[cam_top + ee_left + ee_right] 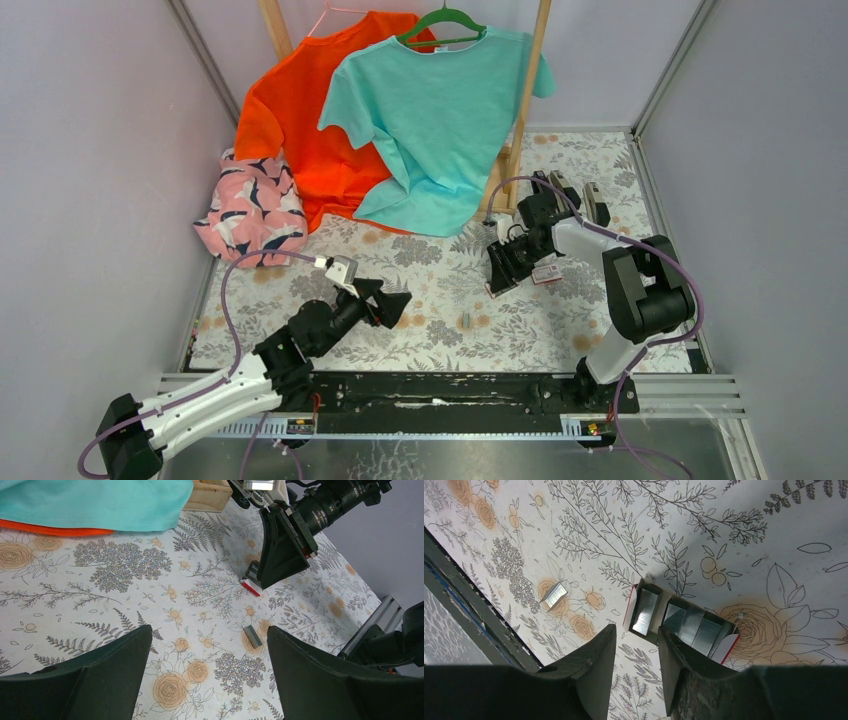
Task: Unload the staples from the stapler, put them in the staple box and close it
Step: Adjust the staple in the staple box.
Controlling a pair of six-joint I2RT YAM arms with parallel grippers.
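Observation:
A short silver-grey strip of staples (466, 320) lies loose on the floral table cover, also in the left wrist view (252, 636) and the right wrist view (555, 594). My left gripper (398, 310) is open and empty, hovering left of the strip (209, 630). My right gripper (495, 283) is open a narrow way and empty (636, 630), just above the open white-and-red box (684, 622) that holds several staple blocks. A black and silver object, seemingly the stapler (594, 203), lies behind the right arm.
A teal shirt (440, 120) and an orange shirt (300, 130) hang on a wooden rack (515, 160) at the back. A pink patterned cloth (250, 210) lies at the back left. The black base rail (450, 390) runs along the near edge.

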